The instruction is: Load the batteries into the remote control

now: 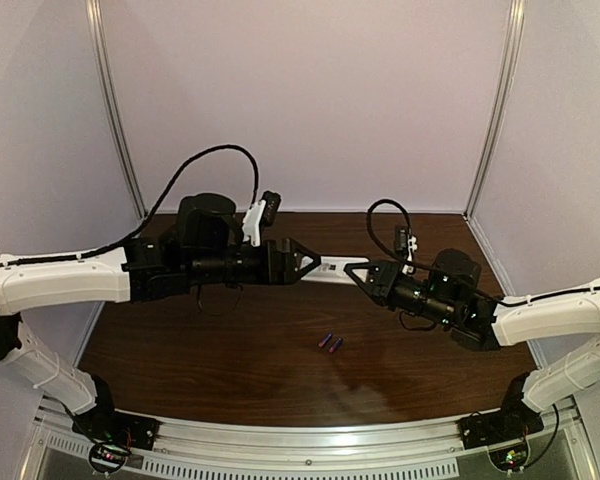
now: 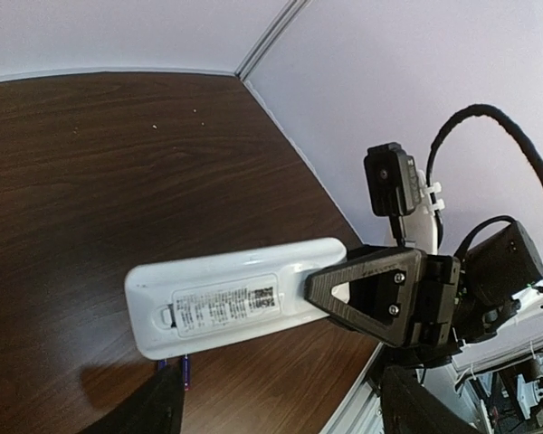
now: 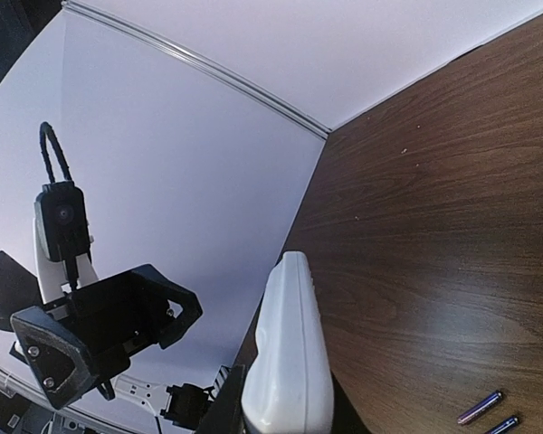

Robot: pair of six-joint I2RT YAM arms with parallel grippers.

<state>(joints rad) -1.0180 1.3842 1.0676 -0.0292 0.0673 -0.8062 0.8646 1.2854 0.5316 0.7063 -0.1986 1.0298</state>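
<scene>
The remote (image 1: 332,270) is held in the air over the worktop (image 1: 210,350), its label (image 2: 224,307) facing the left wrist camera and the right tool (image 1: 360,272) clamped on one end. The left tool (image 1: 308,262) sits at the other end, fingers (image 2: 154,411) spread apart and gripping nothing. The two batteries (image 1: 330,343) lie side by side on the wood nearer the arm bases, clear of both tools; from the left wrist the remote partly hides them.

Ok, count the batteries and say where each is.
2. The left battery and right battery lie side by side on the table, apart from the raised remote. Any inside it would be hidden.
</scene>
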